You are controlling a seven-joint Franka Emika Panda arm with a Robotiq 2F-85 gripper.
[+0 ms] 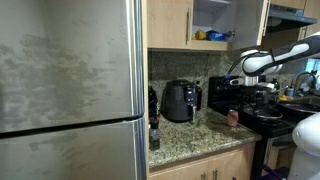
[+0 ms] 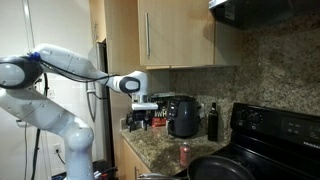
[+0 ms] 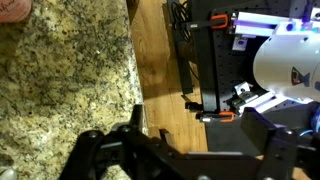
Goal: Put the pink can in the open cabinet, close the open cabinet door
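The pink can [image 1: 232,117] stands upright on the granite counter, next to the stove; it also shows in the exterior view [image 2: 184,153]. My gripper [image 1: 236,88] hangs above the counter, higher than the can and apart from it, and shows in the exterior view [image 2: 143,104] too. In the wrist view the gripper [image 3: 180,150] is open and empty, over the counter's edge. A pinkish shape at the top left corner [image 3: 12,8] may be the can. The open cabinet [image 1: 212,20] is above the counter with its door [image 1: 250,22] swung out.
A black air fryer [image 1: 180,100] stands on the granite counter [image 1: 190,135] and a black bottle [image 2: 211,122] beside it. A black stove [image 2: 270,135] with a pan is next to the can. A steel refrigerator [image 1: 70,90] fills one side. Blue and yellow items [image 1: 212,36] lie in the cabinet.
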